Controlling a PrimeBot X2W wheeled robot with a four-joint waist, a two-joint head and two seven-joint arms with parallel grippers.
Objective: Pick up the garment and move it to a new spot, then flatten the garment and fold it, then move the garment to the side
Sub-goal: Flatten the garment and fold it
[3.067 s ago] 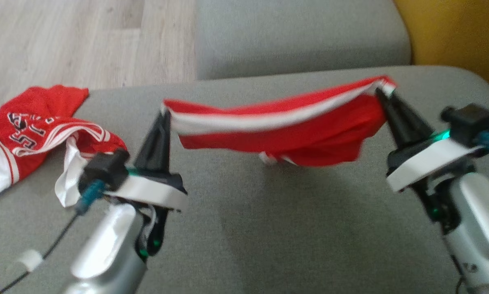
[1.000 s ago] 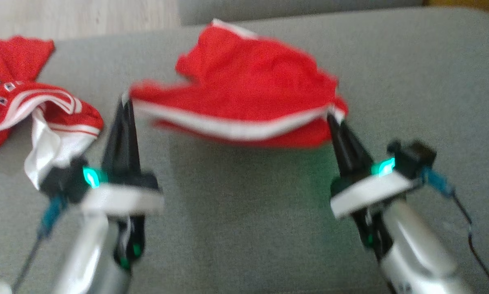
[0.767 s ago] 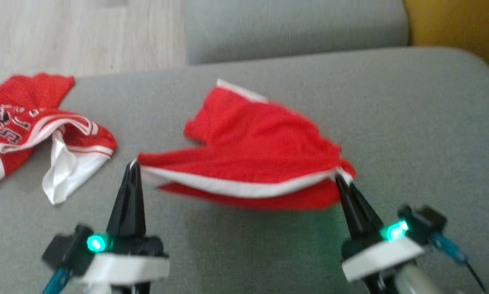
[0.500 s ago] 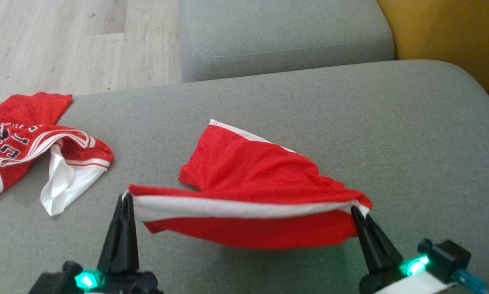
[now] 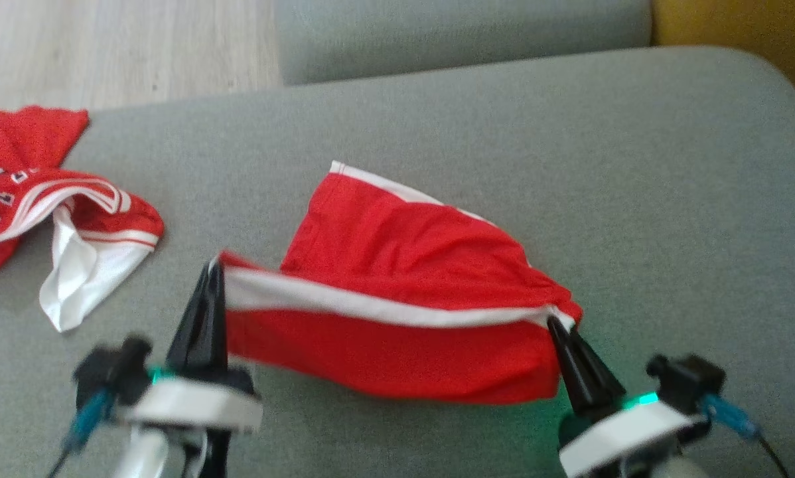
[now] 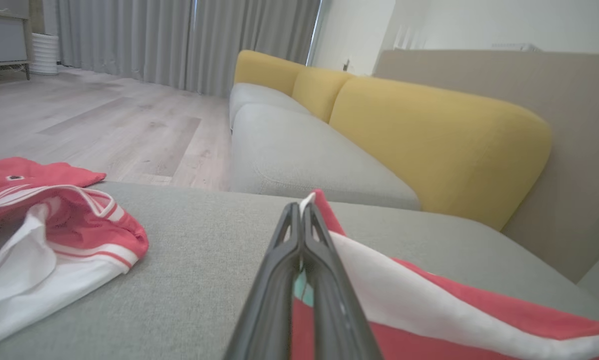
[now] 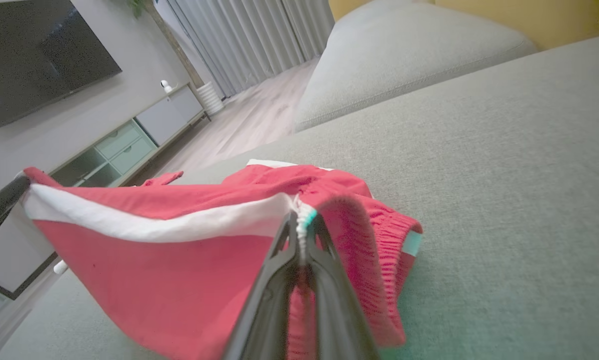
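The shorts (image 5: 397, 292) sit mid-cushion on the sofa seat (image 5: 636, 166), near edge spanning left gripper (image 5: 215, 267) to right gripper (image 5: 552, 322). A jersey (image 5: 59, 219) lies well apart to their left.

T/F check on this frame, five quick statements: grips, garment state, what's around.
1. The left gripper and right gripper are each shut on the white-banded edge of the red shorts. True.
2. The shorts lie fully flat. False: the banded edge is held up, stretched between the grippers, and only the far part rests on the grey cushion.
3. A red-and-white jersey lies crumpled to the robot's left of the shorts, apart from them. True.
4. The left gripper holds the jersey. False: it grips the shorts; the jersey lies untouched.
5. The sofa backrest is blue. False: the backrest is yellow.
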